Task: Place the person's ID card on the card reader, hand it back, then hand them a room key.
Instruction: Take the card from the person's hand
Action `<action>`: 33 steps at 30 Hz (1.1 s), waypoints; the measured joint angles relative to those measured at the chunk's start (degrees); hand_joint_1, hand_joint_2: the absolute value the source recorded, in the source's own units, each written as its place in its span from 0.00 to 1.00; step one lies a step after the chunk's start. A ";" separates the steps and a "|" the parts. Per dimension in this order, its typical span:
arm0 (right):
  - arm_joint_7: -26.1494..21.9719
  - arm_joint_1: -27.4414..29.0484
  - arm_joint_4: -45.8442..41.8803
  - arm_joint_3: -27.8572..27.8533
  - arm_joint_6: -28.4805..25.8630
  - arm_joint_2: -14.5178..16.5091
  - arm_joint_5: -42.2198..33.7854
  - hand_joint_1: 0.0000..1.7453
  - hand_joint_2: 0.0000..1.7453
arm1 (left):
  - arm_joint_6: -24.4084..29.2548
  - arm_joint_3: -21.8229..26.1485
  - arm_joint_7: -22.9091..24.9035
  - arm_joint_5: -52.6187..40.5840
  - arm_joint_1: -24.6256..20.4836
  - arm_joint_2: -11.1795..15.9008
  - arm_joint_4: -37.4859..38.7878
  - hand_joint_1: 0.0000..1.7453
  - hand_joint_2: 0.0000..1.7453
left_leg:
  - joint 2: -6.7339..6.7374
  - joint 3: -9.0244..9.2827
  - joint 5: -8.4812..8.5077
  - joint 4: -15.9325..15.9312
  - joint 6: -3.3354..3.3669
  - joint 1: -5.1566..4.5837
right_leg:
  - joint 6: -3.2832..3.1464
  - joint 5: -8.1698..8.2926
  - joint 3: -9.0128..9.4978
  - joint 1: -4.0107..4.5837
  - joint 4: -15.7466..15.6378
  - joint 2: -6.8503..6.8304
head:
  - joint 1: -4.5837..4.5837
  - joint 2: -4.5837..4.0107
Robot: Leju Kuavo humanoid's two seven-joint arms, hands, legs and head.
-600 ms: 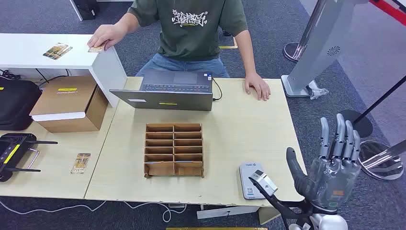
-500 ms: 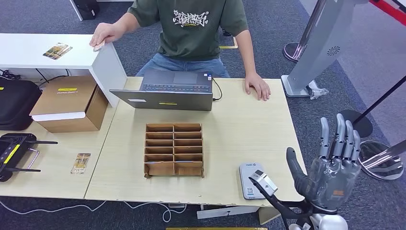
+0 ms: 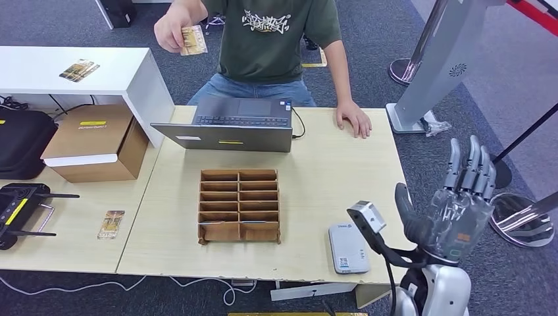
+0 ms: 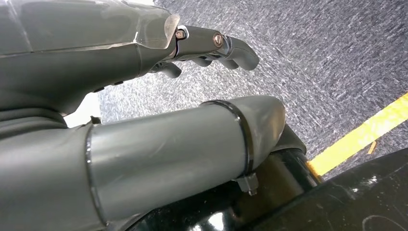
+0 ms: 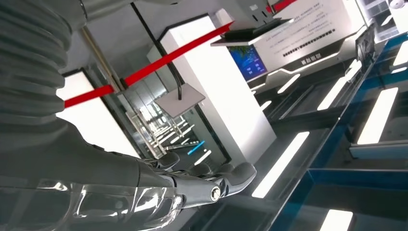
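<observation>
Early stage. ID card (image 3: 193, 40) held up in person's hand (image 3: 172, 29), across worktop (image 3: 329, 178), not yet received. Card reader (image 3: 349, 247) bare. Right hand (image 3: 457, 214) raised, fingers spread, empty. Left hand (image 4: 144, 43) hanging, fingers loosely curled, empty. All steps left.

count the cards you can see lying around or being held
3: one card held up in the person's hand, one on the white counter, one on the left table. The wooden organizer slots may hide more.
</observation>
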 joint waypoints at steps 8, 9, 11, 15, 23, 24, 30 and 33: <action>-3.46 -12.27 11.01 7.04 4.87 -2.21 -0.49 0.00 1.00 | 0.02 -1.46 -0.51 -0.01 -0.07 0.48 0.56 0.00 0.00 | -0.01 0.04 0.09 0.00 -0.11 0.05 | -0.01 0.02 0.00 0.04 0.03 0.01 | -0.01 0.00; -4.11 -13.98 12.77 7.08 5.60 -2.21 -0.60 0.00 1.00 | -0.02 -1.75 -0.52 0.00 -0.08 0.56 0.63 0.00 0.00 | -0.01 0.03 0.10 0.00 -0.12 0.05 | -0.01 0.02 0.00 0.05 0.03 0.01 | 0.00 0.00; -5.20 -17.24 16.09 7.19 6.77 -2.21 -0.83 0.00 1.00 | -0.09 -2.41 -0.52 0.00 -0.09 0.73 0.77 0.00 0.00 | -0.01 0.02 0.11 0.00 -0.10 0.05 | -0.02 0.02 0.01 0.04 0.04 0.00 | -0.01 0.00; -6.72 -22.97 22.08 7.95 8.77 -2.15 -1.48 0.00 1.00 | -0.19 -3.88 -0.38 -0.01 -0.11 1.06 0.98 0.00 0.00 | -0.03 -0.01 0.13 0.00 -0.07 0.04 | -0.01 0.03 0.00 0.04 0.04 -0.02 | 0.00 0.00; -7.52 -35.18 33.85 11.80 12.00 -1.20 -3.66 0.00 1.00 | -0.05 -6.38 -0.64 0.02 -0.14 1.76 1.43 0.00 0.00 | -0.04 -0.01 0.15 0.00 -0.07 0.05 | -0.01 0.04 -0.01 0.05 0.05 -0.03 | -0.01 0.00; -7.48 -36.25 34.92 12.28 12.26 -0.97 -3.58 0.00 1.00 | -0.02 -6.56 -0.69 0.02 -0.14 1.81 1.46 0.00 0.00 | -0.04 -0.01 0.15 0.00 -0.08 0.05 | -0.01 0.04 -0.01 0.05 0.05 -0.03 | -0.01 0.00; -7.45 -41.07 40.56 15.23 13.18 0.51 -2.97 0.00 1.00 | 0.09 -7.10 -0.76 0.07 -0.14 2.04 1.62 0.00 0.00 | -0.05 -0.02 0.15 0.00 -0.08 0.05 | -0.02 0.04 -0.02 0.05 0.06 -0.03 | 0.00 0.00; -7.42 -42.60 42.68 16.44 13.25 1.17 -2.99 0.00 1.00 | 0.31 -7.11 -0.96 0.20 -0.14 2.14 1.78 0.00 0.00 | -0.04 -0.02 0.15 0.00 -0.08 0.05 | -0.01 0.04 -0.02 0.05 0.06 -0.03 | 0.00 0.00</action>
